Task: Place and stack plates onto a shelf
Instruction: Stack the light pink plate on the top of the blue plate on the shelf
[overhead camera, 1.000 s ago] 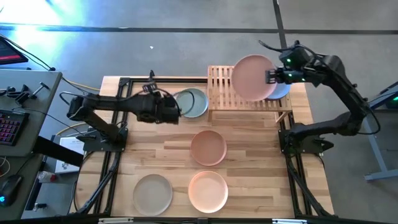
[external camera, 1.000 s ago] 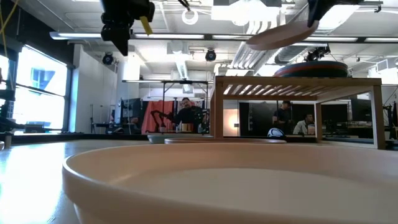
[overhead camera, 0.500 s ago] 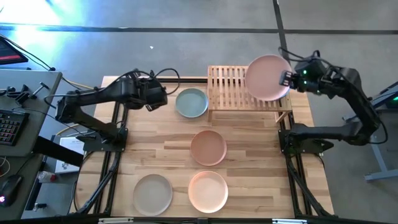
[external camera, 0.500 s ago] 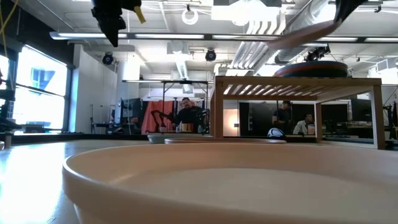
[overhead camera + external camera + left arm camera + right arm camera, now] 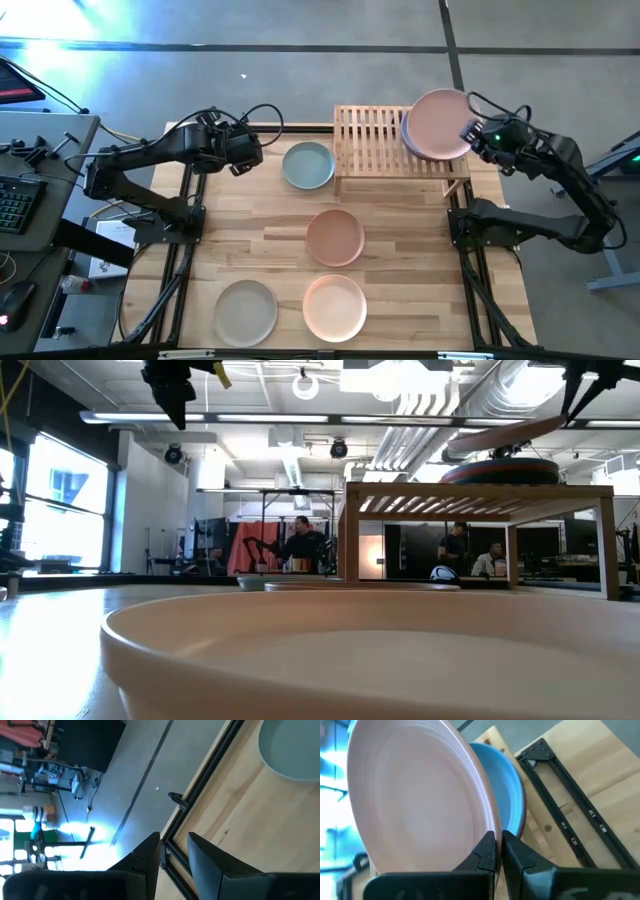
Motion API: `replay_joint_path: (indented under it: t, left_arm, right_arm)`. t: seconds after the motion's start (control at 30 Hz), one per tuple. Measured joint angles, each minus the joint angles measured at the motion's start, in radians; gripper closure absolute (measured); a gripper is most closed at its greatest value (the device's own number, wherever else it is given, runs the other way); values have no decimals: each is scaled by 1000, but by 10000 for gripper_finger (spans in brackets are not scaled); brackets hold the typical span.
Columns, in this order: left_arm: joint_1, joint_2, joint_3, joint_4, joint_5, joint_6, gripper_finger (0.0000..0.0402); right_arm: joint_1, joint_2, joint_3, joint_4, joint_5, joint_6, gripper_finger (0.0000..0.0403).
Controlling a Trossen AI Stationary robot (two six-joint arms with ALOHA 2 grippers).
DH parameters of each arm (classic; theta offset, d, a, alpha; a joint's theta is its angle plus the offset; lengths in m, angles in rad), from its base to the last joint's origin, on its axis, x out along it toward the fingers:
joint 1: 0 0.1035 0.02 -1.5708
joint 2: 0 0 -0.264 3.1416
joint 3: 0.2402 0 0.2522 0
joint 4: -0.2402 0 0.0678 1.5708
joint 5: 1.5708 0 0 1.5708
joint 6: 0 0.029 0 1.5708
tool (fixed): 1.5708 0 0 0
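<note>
Pink plate (image 5: pixel 439 124), pinched by its rim in the right gripper (image 5: pixel 468 132), now hangs tilted over the shelf (image 5: pixel 375 142), almost hiding the blue plate (image 5: pixel 505 785) beneath. Left gripper (image 5: pixel 243 152), jaws narrowly parted, has withdrawn toward the table's edge.

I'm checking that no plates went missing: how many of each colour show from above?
pink plate, in the right gripper: 1
blue plate: 1
pale grey-blue plate: 1
tan plate: 1
peach plate: 1
beige-grey plate: 1
Total: 6. Any under the blue one are hidden.
</note>
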Motion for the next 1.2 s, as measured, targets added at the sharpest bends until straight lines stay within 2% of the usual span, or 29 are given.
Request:
replay_joint_path:
  t: [0.27, 0.43, 0.7, 0.87, 1.2]
  left_arm:
    - [0, 0, 0, 37, 0, 85, 312]
    - [0, 0, 0, 37, 0, 117, 312]
    - [0, 0, 0, 37, 11, 127, 312]
    - [0, 0, 0, 36, 44, 127, 312]
    - [0, 0, 0, 36, 45, 127, 312]
  right_arm:
    - [-8, -3, -122, 113, 30, 125, 403]
    - [-8, -3, -163, 125, 40, 196, 403]
    - [-8, -3, -215, 147, 43, 220, 403]
    - [-8, -2, -216, 155, 46, 219, 403]
    - [-8, -3, -216, 154, 50, 209, 402]
